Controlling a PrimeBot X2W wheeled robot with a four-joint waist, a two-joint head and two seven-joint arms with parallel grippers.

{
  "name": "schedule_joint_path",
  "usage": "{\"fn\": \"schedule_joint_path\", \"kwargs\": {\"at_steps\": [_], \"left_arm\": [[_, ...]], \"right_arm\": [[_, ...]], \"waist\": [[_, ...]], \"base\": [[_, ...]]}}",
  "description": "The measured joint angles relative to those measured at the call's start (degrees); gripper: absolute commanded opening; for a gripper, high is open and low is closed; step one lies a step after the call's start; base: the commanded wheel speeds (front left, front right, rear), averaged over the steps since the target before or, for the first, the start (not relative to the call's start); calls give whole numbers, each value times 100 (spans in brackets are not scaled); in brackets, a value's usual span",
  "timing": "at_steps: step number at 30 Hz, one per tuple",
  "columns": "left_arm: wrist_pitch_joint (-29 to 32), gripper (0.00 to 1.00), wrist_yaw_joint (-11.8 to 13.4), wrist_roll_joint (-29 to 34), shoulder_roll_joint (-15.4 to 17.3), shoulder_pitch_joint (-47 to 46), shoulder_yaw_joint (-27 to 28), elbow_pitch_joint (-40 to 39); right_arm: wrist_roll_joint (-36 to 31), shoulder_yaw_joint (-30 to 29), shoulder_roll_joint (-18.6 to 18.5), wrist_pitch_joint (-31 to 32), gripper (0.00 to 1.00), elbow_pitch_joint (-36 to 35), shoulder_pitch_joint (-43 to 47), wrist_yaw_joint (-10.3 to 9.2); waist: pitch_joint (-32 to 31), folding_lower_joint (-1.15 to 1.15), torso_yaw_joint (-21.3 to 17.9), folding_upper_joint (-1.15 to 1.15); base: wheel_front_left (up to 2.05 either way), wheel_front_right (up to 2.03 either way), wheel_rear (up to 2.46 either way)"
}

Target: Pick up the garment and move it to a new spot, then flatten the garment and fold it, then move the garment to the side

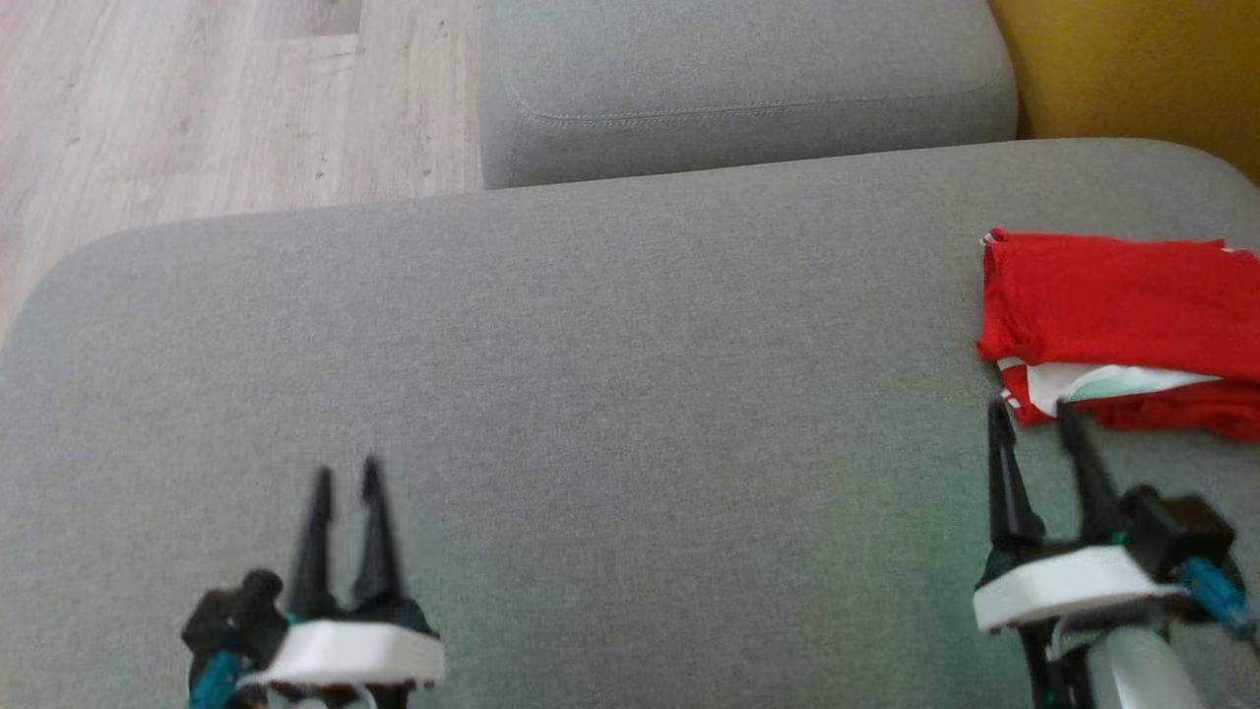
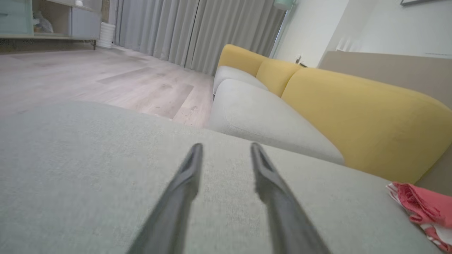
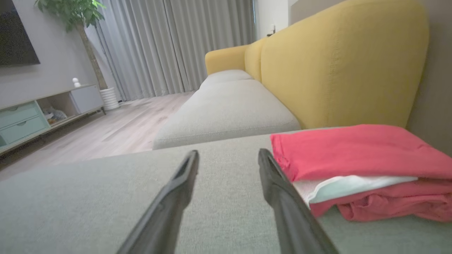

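The garment (image 1: 1122,300) is red with white trim, folded into a thick stack at the far right of the grey cushion (image 1: 591,345). It also appears at the right edge in the left wrist view as the garment (image 2: 423,204), and close up as the garment (image 3: 353,155). My right gripper (image 1: 1034,418) stands open just in front of the stack's near left corner, with nothing between its fingers. Open and empty too, my left gripper (image 1: 345,473) hovers low over the cushion's front left. In the right wrist view one of my fingers (image 3: 279,190) lies beside the fold.
A second grey seat cushion (image 1: 748,89) sits beyond the gap, with the yellow sofa back (image 1: 1132,69) at the far right. Wooden floor (image 1: 197,108) lies past the cushion's rounded left edge. A low cabinet (image 3: 39,113) and grey curtains (image 3: 169,46) stand across the room.
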Motion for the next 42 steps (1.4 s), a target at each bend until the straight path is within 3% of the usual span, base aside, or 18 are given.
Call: {"fn": "schedule_joint_path", "kwargs": {"at_steps": [5, 42], "left_arm": [[52, 0, -2, -79, -9, 268, -20, 336], [691, 0, -201, -2176, -9, 183, 346, 286]], "right_arm": [[85, -3, 11, 35, 0, 356, 238, 0], [2681, -177, 12, 680, 0, 238, 204, 0]], "waist": [[1, 0, 0, 0], [24, 0, 36, 0]], "base": [[0, 0, 0], [0, 0, 0]]}}
